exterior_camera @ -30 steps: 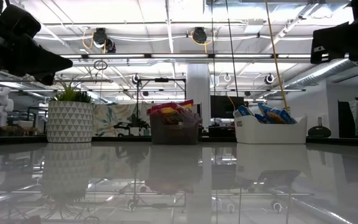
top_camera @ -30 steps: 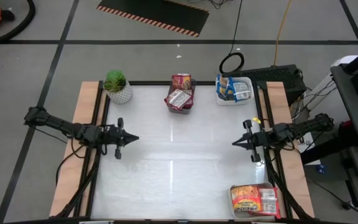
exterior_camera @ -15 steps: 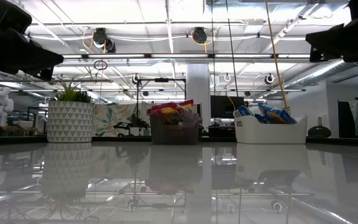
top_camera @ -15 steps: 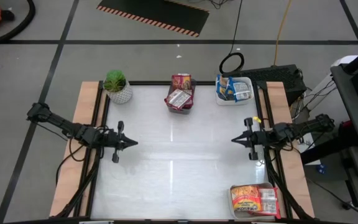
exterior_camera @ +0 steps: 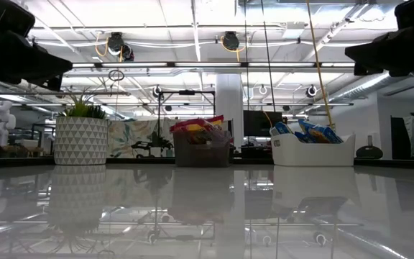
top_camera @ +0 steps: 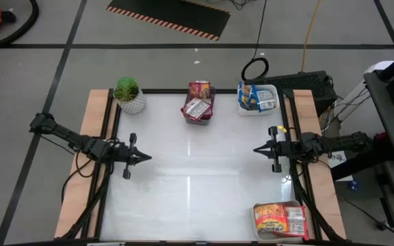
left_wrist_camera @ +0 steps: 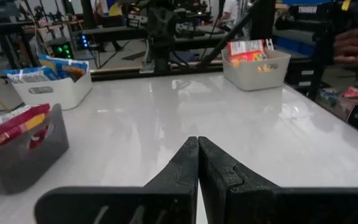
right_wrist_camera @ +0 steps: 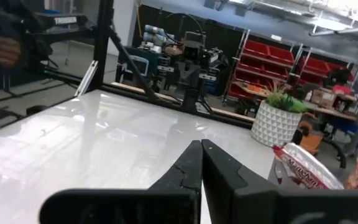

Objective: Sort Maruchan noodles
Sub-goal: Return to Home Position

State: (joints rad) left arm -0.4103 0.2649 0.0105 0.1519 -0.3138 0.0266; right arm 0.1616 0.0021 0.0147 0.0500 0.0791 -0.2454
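The Maruchan noodles lie in three trays. Red-and-white packets fill the grey tray (top_camera: pixel 198 102) at the far edge. Blue-and-yellow packets sit in the white tray (top_camera: pixel 257 98) at the far right. Orange-and-yellow packets lie in the light tray (top_camera: pixel 279 220) at the near right corner. My left gripper (top_camera: pixel 147 156) hovers shut over the table's left side, pointing right. My right gripper (top_camera: pixel 255 151) hovers shut over the right side, pointing left. In each wrist view the fingers meet: left gripper (left_wrist_camera: pixel 198 142), right gripper (right_wrist_camera: pixel 201 144).
A small potted plant (top_camera: pixel 128 94) in a white pot stands at the far left corner. Black frame rails (top_camera: pixel 109 137) run along the table's left and right sides. The white table top (top_camera: pixel 197 171) lies bare between the two grippers.
My left gripper has moved slightly toward the near edge and tipped a little. My right gripper has edged toward the table's left and a bit toward the far edge. Both have stayed shut. The packets and trays have kept still.
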